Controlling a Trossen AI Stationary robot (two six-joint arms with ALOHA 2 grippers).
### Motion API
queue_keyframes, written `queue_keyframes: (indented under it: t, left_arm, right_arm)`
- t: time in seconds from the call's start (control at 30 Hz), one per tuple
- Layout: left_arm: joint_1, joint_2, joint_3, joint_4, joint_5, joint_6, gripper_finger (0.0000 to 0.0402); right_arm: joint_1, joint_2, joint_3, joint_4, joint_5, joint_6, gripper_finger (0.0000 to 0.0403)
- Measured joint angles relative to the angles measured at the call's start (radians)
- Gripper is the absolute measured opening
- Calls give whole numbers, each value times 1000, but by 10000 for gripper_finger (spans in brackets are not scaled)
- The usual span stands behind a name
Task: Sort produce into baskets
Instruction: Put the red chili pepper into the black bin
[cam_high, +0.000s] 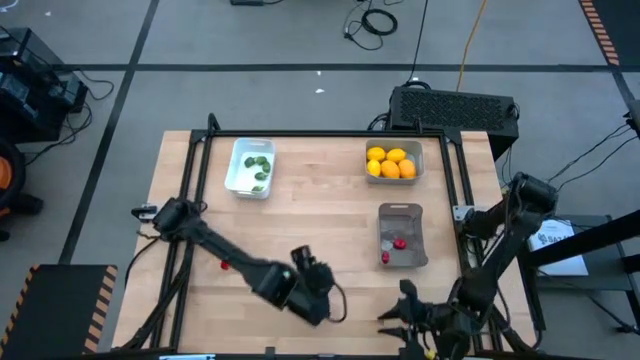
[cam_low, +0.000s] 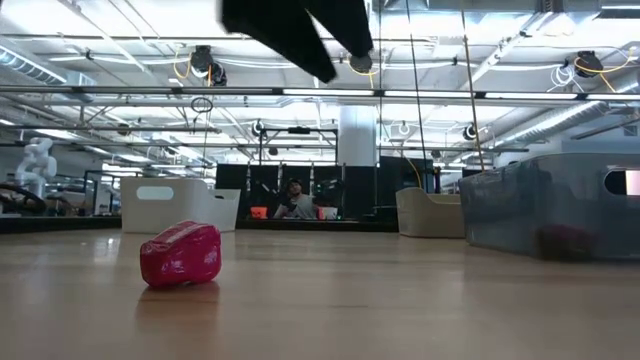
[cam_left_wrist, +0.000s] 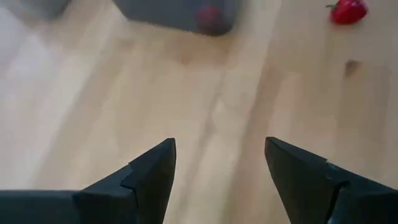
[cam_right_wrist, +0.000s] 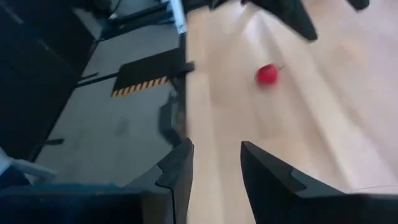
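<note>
My left gripper (cam_high: 318, 300) hung over bare wood near the front edge of the table (cam_high: 320, 215), its fingers (cam_left_wrist: 152, 171) spread wide with nothing between them. My right gripper (cam_high: 392, 312) was moving at the front right, fingers (cam_right_wrist: 177, 168) a little apart and likewise empty.

One red berry (cam_high: 224, 265) lay loose on the wood well to the left of my left gripper, beside that arm's forearm. The dark grey basket (cam_high: 402, 236) stood to the right and held more red pieces (cam_high: 398, 243). Behind it the pale grey basket (cam_high: 394, 162) was full of yellow fruits (cam_high: 391, 163), and the white basket (cam_high: 249, 167) at the back left held green leafy pieces (cam_high: 259, 170).

From table height the grey basket's contents showed only as a dim smear through its wall, and my arm was cut off overhead. A person (cam_low: 294, 199) sat far behind the table.
</note>
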Motion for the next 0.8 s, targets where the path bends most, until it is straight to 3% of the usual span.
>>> queue_keyframes:
  t: [0.27, 0.47, 0.67, 0.8]
  left_arm:
    - [-120, 3, -15, -2, -56, -527, 252]
    - [-167, 25, -26, -28, -106, -621, 249]
    - [-172, 110, -26, -34, -105, -570, 248]
    - [-173, 155, -26, -66, -94, -697, 248]
  right_arm:
    - [44, 112, 0, 99, -23, 5, 125]
    - [43, 128, 0, 100, -22, -32, 125]
    - [45, 128, 0, 107, -22, -98, 125]
    - [54, 128, 0, 107, -24, -115, 125]
